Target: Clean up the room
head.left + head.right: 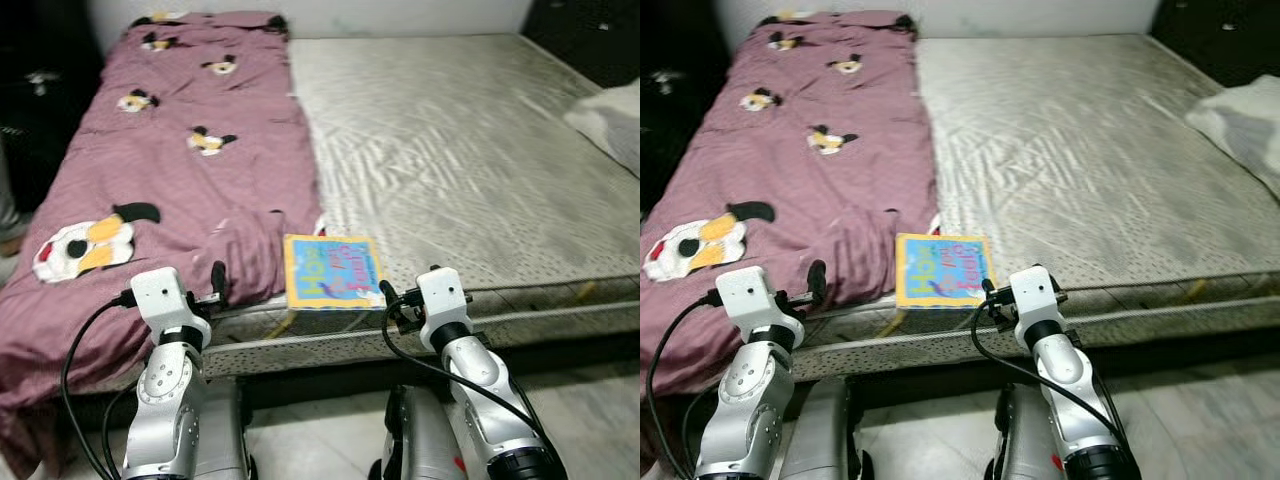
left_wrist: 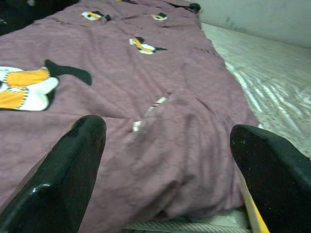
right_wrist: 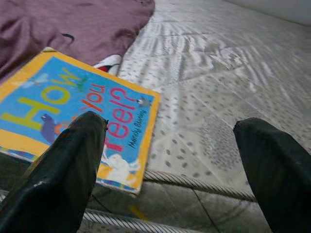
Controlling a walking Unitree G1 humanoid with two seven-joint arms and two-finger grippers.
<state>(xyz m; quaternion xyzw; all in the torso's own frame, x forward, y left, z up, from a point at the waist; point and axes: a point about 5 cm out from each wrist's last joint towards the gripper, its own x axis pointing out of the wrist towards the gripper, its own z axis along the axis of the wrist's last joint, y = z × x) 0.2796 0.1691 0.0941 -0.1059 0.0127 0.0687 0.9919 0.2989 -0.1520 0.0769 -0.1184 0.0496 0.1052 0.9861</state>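
Yellow-edged book (image 1: pixel 332 271) lies on bed (image 1: pixel 480 150) edge, touching maroon blanket (image 1: pixel 170 150) at 9 o'clock. Left claw (image 2: pixel 170 179) and right claw (image 3: pixel 170 170) both spread wide, holding nothing.

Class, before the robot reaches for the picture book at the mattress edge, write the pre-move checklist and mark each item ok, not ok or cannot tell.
1. Book in plain sight, lying flat at the front edge of the mattress: ok.
2. Right gripper open, fingers spread: ok.
3. Right gripper lined up on the book: not ok; the book sits off to one finger's side.
4. Left gripper open, facing the purple blanket: ok.
5. Book free of the blanket: cannot tell; its far corner meets the blanket's edge.
6. Nothing resting on the book: ok.
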